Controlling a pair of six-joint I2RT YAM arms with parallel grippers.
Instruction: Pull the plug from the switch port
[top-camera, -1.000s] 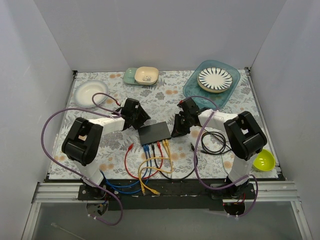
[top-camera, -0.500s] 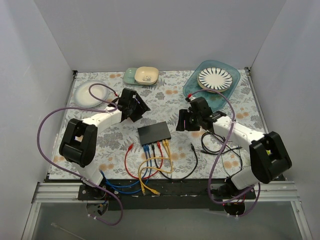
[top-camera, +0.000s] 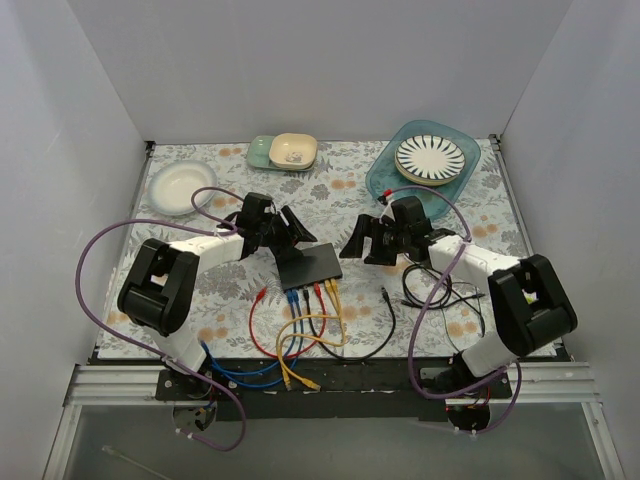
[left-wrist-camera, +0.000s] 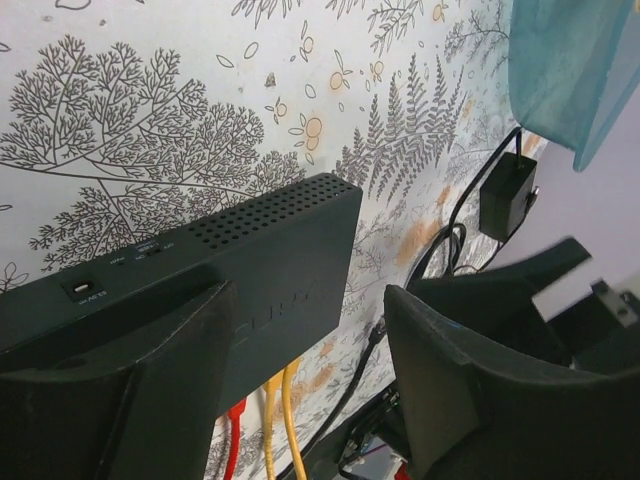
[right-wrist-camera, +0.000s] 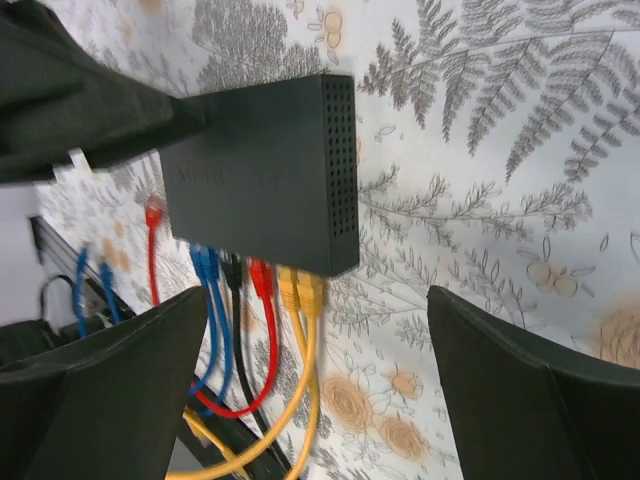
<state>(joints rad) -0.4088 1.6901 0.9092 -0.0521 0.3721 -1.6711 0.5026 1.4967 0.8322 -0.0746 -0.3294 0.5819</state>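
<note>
The black switch box (top-camera: 309, 265) lies flat on the patterned mat. Its switch port row (top-camera: 312, 284) faces the near edge and holds blue (right-wrist-camera: 205, 265), black (right-wrist-camera: 232, 266), red (right-wrist-camera: 260, 276) and yellow plugs (right-wrist-camera: 300, 290). My left gripper (top-camera: 290, 237) is open at the box's far left corner. In the left wrist view, one finger (left-wrist-camera: 110, 400) overlaps the box (left-wrist-camera: 260, 250) and the other stands off its right side. My right gripper (top-camera: 362, 240) is open wide, right of the box and apart from it, with nothing between its fingers (right-wrist-camera: 530, 390).
A loose red cable end (top-camera: 262, 293) and a loose black cable end (top-camera: 385, 293) lie on the mat. A black adapter with coiled cable (top-camera: 430, 285) sits at the right. A teal tray (top-camera: 385, 180) holding a striped plate, stacked bowls (top-camera: 285, 150) and a white plate (top-camera: 180, 185) stand at the back.
My right gripper has opened wide and risen, still to the right of the box. My left gripper swung away, then came back to the box's far left corner.
</note>
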